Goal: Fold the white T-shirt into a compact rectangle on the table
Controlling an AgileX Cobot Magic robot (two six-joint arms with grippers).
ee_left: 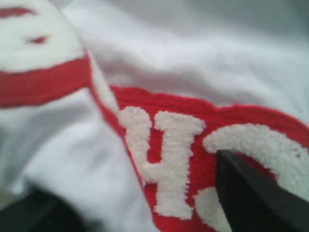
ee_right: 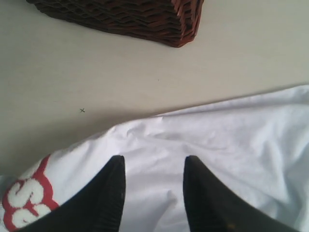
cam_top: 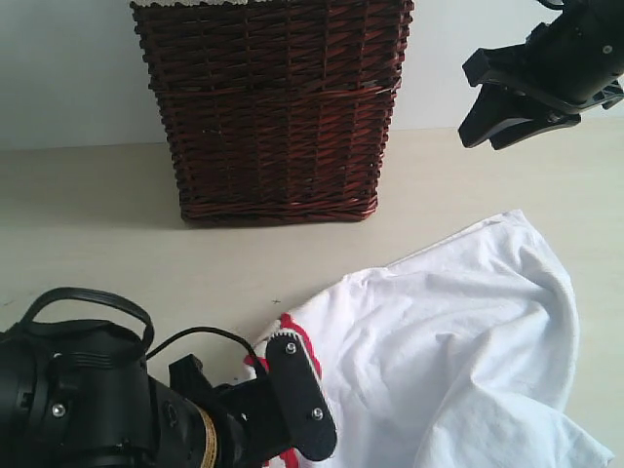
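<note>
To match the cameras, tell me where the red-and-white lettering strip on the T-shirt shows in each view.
Exterior view: the lettering strip sits at the bottom, left of centre, on the edge of the white T-shirt.
Left wrist view: it fills the middle and right, close up.
Right wrist view: it is in the bottom left corner.
Shared landmark: the white T-shirt, in all three.

We see soft, even light; the basket (cam_top: 273, 107) casts a faint shadow on the table (cam_top: 97, 244); the left wrist view is blurred.

Exterior view toward basket (cam_top: 273, 117); left wrist view close above shared white T-shirt (cam_top: 458, 341), right one from higher up.
</note>
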